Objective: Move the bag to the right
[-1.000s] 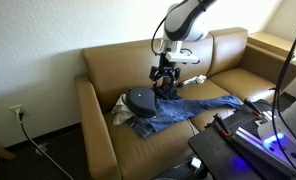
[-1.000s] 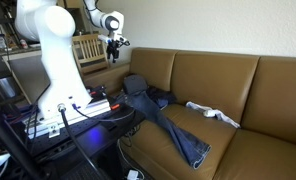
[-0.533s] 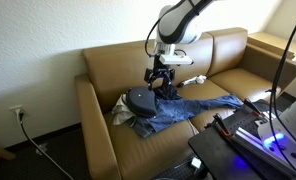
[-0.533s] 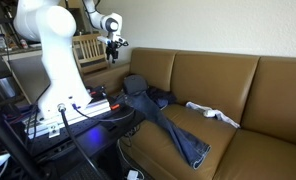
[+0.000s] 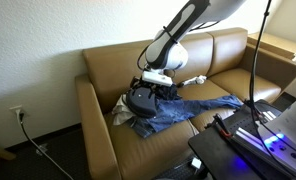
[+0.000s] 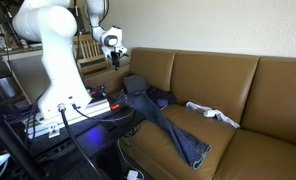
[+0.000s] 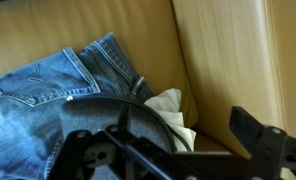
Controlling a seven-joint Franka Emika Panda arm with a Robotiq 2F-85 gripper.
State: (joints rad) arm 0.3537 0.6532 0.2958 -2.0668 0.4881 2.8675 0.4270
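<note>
On the sofa (image 5: 98,70) seat | bag (image 5: 140,100) rests on the jeans (image 5: 193,108), white cloth (image 5: 118,113) just left | tool (image 5: 148,88) close over bag, jaws spread wide, gripping nothing

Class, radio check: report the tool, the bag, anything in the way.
Tool open, close over bag. Bag on jeans, not gripped. White cloth beside it.

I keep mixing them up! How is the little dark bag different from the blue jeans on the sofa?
The bag is small and rounded like a dome; the jeans are long and lie flat. The bag is dark grey-blue; the jeans are lighter denim blue. Both rest on the brown sofa.
</note>
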